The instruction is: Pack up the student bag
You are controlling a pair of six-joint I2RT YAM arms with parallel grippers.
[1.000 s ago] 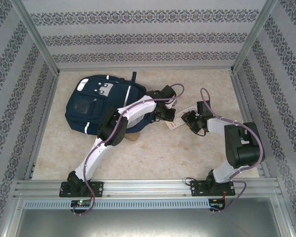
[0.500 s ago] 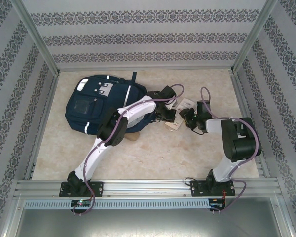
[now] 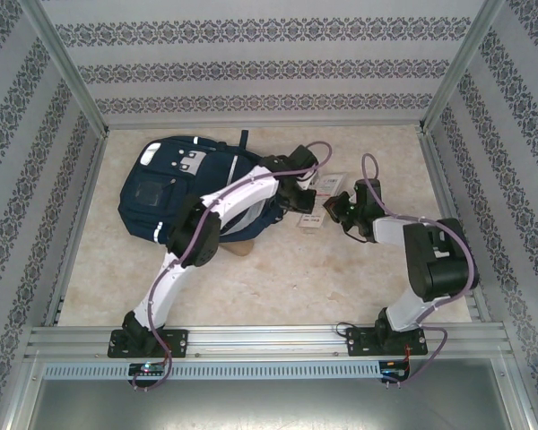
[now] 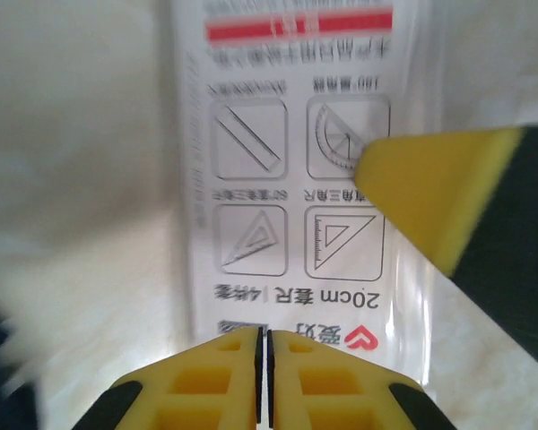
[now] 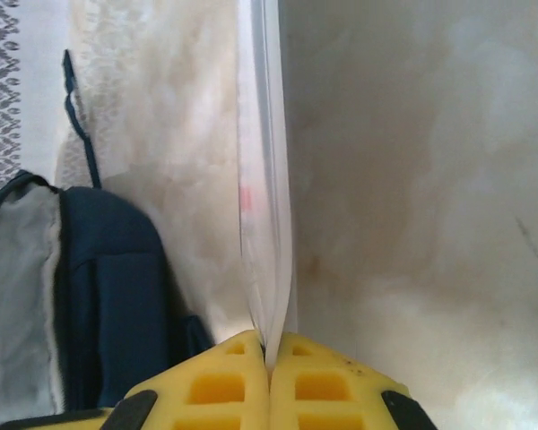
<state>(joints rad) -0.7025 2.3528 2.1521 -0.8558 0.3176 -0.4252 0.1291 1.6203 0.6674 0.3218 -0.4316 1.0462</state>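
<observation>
top external | student bag [image 3: 175, 193] just left of left pincer [image 3: 304, 205], right pincer clamping ruler packet [image 3: 325, 195]

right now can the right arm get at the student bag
Probably not directly. The right gripper is shut on the ruler-set packet, which the left gripper does not hold, and the left arm lies over the student bag on the side facing the right gripper.

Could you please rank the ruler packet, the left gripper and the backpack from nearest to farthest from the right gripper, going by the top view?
1. The ruler packet: clamped in the right gripper itself.
2. The left gripper: just left of the packet.
3. The backpack: farthest, well off to the left.
</observation>
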